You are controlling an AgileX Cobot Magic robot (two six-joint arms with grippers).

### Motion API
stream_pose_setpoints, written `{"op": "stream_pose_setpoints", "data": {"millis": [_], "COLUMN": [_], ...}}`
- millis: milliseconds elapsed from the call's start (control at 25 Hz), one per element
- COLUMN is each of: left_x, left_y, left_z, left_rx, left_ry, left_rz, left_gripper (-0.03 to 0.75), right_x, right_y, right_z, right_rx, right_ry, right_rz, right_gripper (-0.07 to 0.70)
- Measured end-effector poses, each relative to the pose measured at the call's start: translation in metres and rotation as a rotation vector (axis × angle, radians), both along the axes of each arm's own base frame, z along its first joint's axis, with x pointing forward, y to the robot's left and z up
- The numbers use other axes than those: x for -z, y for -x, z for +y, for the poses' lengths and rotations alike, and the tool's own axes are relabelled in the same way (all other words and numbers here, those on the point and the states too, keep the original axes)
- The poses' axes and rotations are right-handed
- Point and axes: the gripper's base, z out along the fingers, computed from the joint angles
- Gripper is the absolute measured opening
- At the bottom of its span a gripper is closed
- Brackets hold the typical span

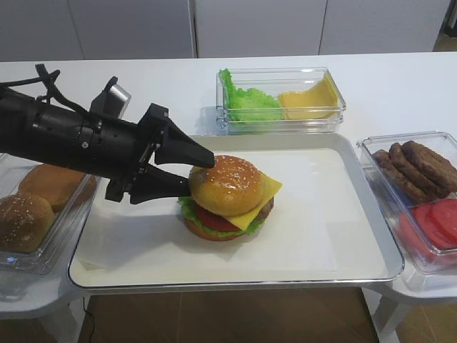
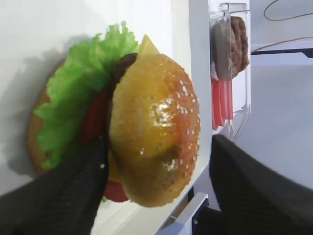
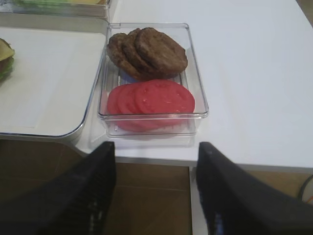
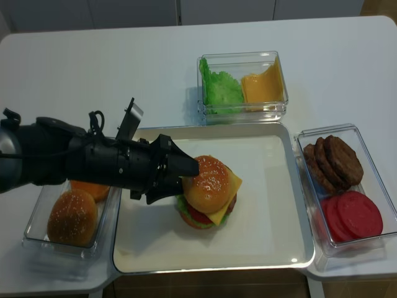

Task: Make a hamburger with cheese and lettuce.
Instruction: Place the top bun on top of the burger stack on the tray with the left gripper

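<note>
So from the high view, the left end effector (image 1: 194,173) has its fingers straddling the sesame top bun (image 1: 227,184) of the hamburger (image 1: 227,199), which sits on the white tray (image 1: 335,236). The bun looks tilted and slid off-centre toward the end effector, so my worry is it slips off or drags the cheese (image 1: 265,194) with it when the fingers pull back. The lettuce (image 1: 191,211) frills out just below the lower finger.

Right wrist view: the right end effector (image 3: 155,188) is spread wide, holding nothing, hovering off the worktop (image 3: 254,73) edge. Straight ahead of it is the clear tub (image 3: 200,105) of patties (image 3: 149,51) and tomato slices (image 3: 151,100).

Left wrist view: one finger (image 2: 73,186) presses against the bun and stack, the other stands a bit clear on the far side. So fairly open, touching on one side, not really clamped as far as I can tell.

The other high view shows the same lean on the bun, spare buns (image 4: 73,217) in a tub beside the arm.
</note>
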Motion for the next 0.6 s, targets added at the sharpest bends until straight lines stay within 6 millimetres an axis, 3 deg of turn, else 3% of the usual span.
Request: {"op": "stream_pose_setpoints", "data": {"millis": [600], "left_x": [-0.0014], "left_y": [0.0031], "left_z": [-0.0012], "left_rx": [0.030], "left_ry": [0.020], "left_rz": [0.017], "left_gripper": [0.481], "right_x": [0.0000], "right_y": [0.0000], "right_z": [0.0000], "right_rx": [-0.001], "right_ry": [0.002], "right_rz": [0.000], "right_gripper": [0.403]}}
